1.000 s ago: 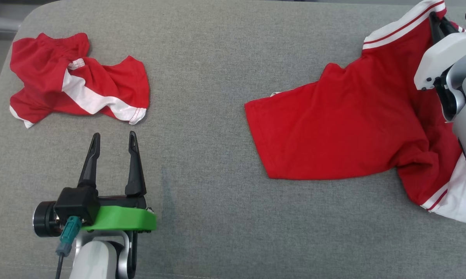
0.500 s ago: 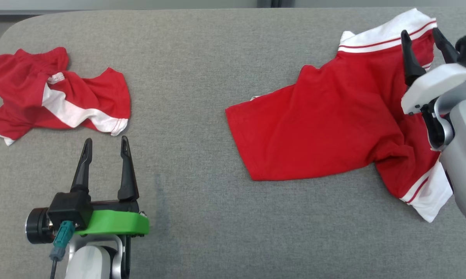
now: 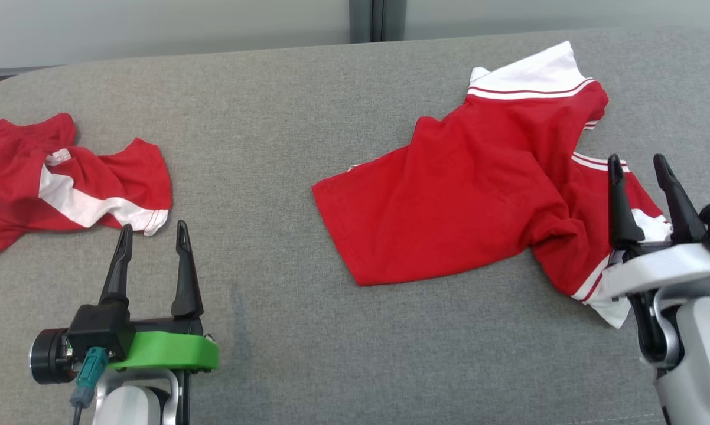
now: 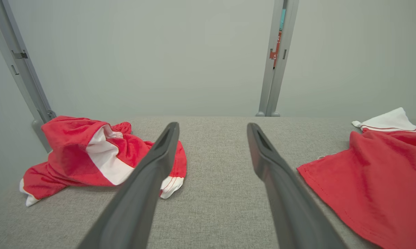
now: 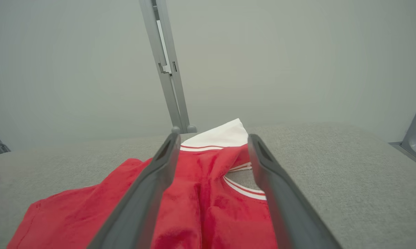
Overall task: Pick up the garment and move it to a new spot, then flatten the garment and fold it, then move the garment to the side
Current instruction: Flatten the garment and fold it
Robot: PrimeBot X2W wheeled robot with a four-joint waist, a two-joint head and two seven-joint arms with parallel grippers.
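A red shirt with white cuffs (image 3: 467,195) lies spread but wrinkled on the right half of the grey table; its body also shows in the left wrist view (image 4: 370,180) and the right wrist view (image 5: 194,204). My right gripper (image 3: 637,165) stands open above the shirt's near right sleeve, holding nothing. At the far left lie crumpled red shorts with white stripes (image 3: 65,177), also visible as (image 4: 90,155). Just in front of them my left gripper (image 3: 152,232) is open and empty, its fingertips close to the shorts' hem.
The grey padded table (image 3: 272,147) has a rounded far left corner. A pale wall with a grey vertical post (image 3: 377,18) stands right behind the table. Bare cloth lies between the two garments and along the front edge.
My right gripper has let go of the shirt's far sleeve and drawn back to the near right, now open. The head view has tilted up, so everything has shifted in the picture.
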